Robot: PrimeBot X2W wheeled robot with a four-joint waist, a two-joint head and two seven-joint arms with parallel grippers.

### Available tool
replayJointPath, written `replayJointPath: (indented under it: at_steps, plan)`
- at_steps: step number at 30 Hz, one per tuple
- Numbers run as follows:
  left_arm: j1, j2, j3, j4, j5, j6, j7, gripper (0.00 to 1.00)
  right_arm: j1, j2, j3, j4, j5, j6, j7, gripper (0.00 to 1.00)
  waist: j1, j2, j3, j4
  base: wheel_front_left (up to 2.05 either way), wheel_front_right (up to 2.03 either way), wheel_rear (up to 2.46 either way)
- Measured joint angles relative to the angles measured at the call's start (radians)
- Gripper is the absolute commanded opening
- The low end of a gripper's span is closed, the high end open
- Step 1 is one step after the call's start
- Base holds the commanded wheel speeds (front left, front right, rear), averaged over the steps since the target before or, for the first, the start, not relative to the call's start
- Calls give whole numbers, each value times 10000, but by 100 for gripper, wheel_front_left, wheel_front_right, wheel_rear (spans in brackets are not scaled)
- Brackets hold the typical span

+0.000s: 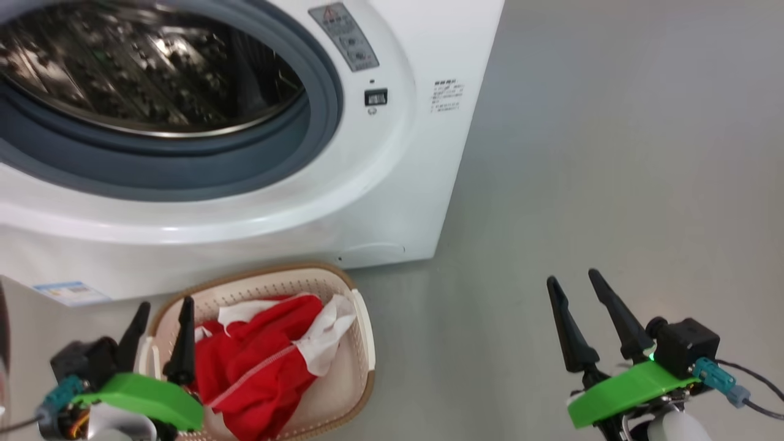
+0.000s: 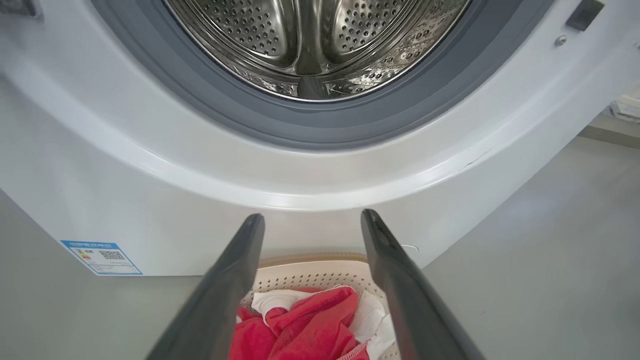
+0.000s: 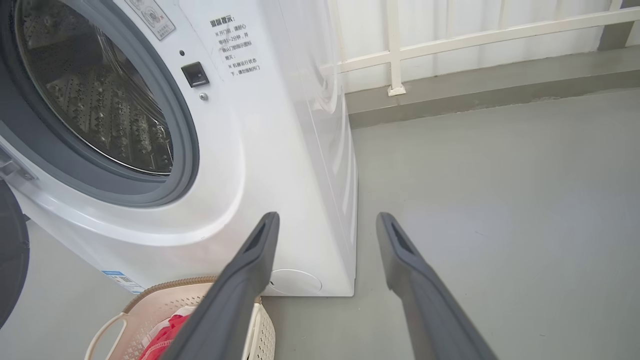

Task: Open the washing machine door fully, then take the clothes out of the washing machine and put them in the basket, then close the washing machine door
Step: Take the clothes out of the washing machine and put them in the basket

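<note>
L end effector [image 1: 166, 302], R end effector [image 1: 572, 275] spread; 1 clothes [image 1: 257, 358] in 1 basket [image 1: 365, 334].

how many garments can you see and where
1: the clothes lie in the basket before the washing machine. The drum part in view holds no fabric; more could hide under them.

a smooth grey floor [image 1: 612, 153] spreads across the room, matte, with a soft pale sheen where light falls on it. in the right wrist view a low, darker grey kerb [image 3: 500, 85] runs along the floor's far edge. on the kerb stands a white railing [image 3: 395, 50], an upright post crossed by a horizontal bar. behind it is a bright white surface, too washed out to tell wall from curtain.
</note>
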Motion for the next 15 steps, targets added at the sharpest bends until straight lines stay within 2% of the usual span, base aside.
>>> replayJointPath:
  at_steps: [15]
  plan:
    - [1987, -476, 1221, -1845, 1116, 0, 0, 100, 989, -430, -31, 58, 211, 0, 0, 100, 0, 0, -1301, 48, 0, 0, 0]
